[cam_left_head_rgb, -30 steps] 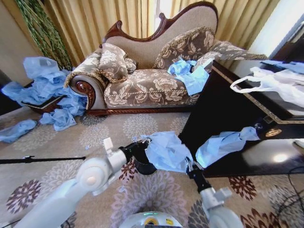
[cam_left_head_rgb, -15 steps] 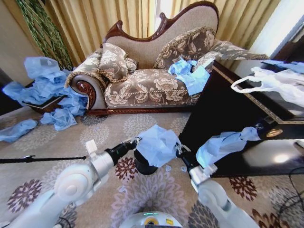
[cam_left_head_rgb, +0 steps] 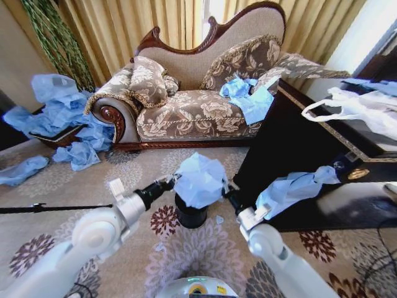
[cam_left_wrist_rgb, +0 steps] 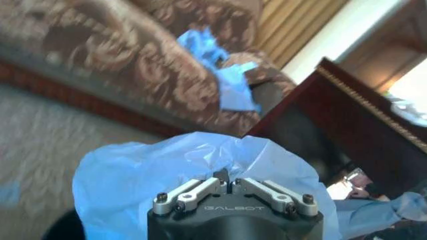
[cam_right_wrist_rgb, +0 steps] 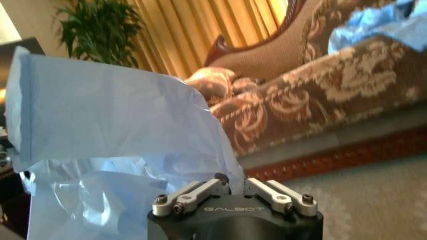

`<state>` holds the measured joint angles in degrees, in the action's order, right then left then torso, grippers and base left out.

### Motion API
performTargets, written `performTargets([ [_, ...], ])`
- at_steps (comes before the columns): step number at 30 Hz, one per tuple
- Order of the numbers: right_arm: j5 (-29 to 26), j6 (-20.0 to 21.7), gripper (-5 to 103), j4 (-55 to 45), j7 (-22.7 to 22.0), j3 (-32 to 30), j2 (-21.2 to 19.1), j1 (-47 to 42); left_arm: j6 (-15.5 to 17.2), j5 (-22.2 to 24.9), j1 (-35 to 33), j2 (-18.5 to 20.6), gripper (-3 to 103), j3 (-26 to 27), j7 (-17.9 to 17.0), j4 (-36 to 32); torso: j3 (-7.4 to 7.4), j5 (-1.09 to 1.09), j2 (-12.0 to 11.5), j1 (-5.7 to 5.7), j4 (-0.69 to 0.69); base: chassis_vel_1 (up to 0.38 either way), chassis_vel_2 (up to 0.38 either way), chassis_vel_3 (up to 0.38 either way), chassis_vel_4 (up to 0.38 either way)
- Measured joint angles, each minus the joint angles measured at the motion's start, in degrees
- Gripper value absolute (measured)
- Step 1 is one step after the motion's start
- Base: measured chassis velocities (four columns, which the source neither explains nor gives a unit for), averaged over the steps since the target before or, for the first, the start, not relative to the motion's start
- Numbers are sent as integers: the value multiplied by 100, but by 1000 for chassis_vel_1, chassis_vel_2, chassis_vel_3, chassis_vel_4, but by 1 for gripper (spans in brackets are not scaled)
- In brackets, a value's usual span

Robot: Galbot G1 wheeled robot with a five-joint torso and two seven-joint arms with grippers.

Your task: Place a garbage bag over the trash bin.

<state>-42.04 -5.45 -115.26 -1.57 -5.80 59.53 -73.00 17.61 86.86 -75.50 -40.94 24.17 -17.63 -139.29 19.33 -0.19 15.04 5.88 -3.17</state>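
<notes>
Near the centre of the head view, a little below the middle, the garbage bag (cam_left_head_rgb: 200,180) hangs as a crumpled light blue bundle directly over the trash bin (cam_left_head_rgb: 190,216), covering its mouth from this angle while the black wall below shows bare, so the bag does not look drawn down over the rim yet. The left gripper (cam_left_head_rgb: 169,182) reaches in from the lower left of the frame and meets the bag's left edge; in the left wrist view its fingers (cam_left_wrist_rgb: 200,186) are drawn together with a fold of the blue film pinched between them. The right gripper (cam_left_head_rgb: 228,194) comes up from the lower right and meets the bag's right edge; in the right wrist view its fingers (cam_right_wrist_rgb: 200,188) are likewise closed, with the film rising straight from the tips, so it appears to be clamping the plastic too. The step in hand, as I judge it, is bringing the bag above the bin with both arms, before any fitting. The next move calls for spreading the two held edges apart so the opening gapes wider than the rim, then lowering it evenly around the bin; whether the opening faces down cannot be told from this bundle. The thin film may slip or bunch on one side.
</notes>
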Motion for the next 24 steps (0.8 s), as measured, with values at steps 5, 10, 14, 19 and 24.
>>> performTargets([
  [5,40,-2,0,-26,-26,-15,-28,-153,26,203,-308,-149,0,32,-89,18,0,0,0,0,1,0,0,0,0],
  [10,9,61,0,-125,-83,-96,-201,-256,111,949,-366,-364,0,6,-346,113,0,-1,0,0,1,0,0,0,0],
  [14,-108,236,0,-259,-124,-213,-501,-418,238,2205,-117,-659,0,-143,-1145,359,0,-1,0,0,0,0,0,0,0],
  [19,-200,464,0,-379,-234,-212,-597,-463,254,2719,-151,-766,0,-121,-1489,365,0,0,0,0,0,0,0,0,0],
  [24,-207,534,0,-269,-292,-22,-575,-379,218,3074,-198,-923,0,-109,-1838,473,0,0,0,0,1,0,0,0,0],
])
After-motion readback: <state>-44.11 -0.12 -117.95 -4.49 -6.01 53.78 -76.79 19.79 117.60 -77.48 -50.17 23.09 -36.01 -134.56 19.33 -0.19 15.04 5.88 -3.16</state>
